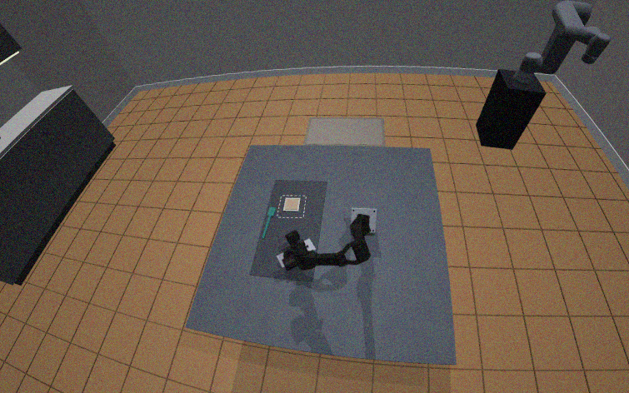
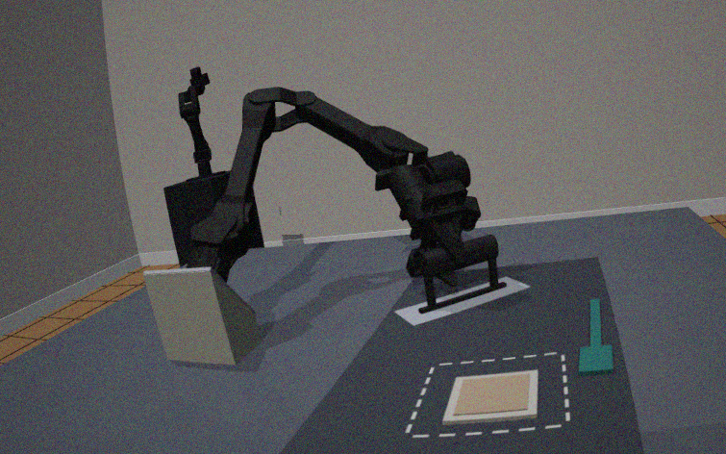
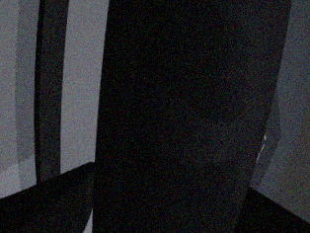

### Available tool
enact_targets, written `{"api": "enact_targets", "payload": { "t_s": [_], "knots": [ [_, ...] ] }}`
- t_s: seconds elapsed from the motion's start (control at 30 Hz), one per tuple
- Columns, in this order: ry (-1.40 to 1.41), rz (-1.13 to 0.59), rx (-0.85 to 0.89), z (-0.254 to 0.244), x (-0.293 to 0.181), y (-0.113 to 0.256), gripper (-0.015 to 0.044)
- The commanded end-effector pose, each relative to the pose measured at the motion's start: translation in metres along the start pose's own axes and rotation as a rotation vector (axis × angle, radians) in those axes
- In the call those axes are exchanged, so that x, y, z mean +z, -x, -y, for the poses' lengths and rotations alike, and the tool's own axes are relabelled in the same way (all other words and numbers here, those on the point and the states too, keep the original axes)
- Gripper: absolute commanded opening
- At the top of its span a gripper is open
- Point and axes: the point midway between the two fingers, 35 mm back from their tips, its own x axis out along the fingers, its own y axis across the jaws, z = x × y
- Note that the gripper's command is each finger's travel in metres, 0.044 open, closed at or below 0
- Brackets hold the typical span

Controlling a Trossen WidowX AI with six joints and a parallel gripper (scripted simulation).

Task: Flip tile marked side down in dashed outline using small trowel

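The tile lies flat inside the dashed outline, showing a tan square with a pale border. Its underside is hidden. The trowel has a flat white blade and a thick black handle on two posts. It lies blade down, apart from the tile, on the dark mat; the arm partly covers it from above. My gripper is open, with its fingers still around the handle. The handle fills the middle of the wrist view.
A teal flat-bladed tool lies on the mat beside the outline, not touching the tile. My arm's base stands on a pale mount. A second arm stands on a black pedestal farther off.
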Motion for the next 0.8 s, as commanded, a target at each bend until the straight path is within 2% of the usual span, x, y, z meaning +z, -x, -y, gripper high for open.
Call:
{"api": "enact_targets", "payload": {
  "t_s": [0.0, 0.27, 0.5, 0.63, 0.77],
  "knots": [
    [-0.003, 0.000, -0.004, 0.000, 0.000, -0.001, 0.0300],
    [-0.003, 0.000, -0.004, 0.000, 0.001, 0.004, 0.0300],
    [0.000, 0.000, 0.000, 0.000, 0.001, 0.055, 0.0300],
    [0.000, 0.000, 0.000, 0.000, 0.000, 0.060, 0.0300],
    [0.001, -0.003, 0.001, 0.029, -0.018, 0.083, 0.0300]
  ]
}}
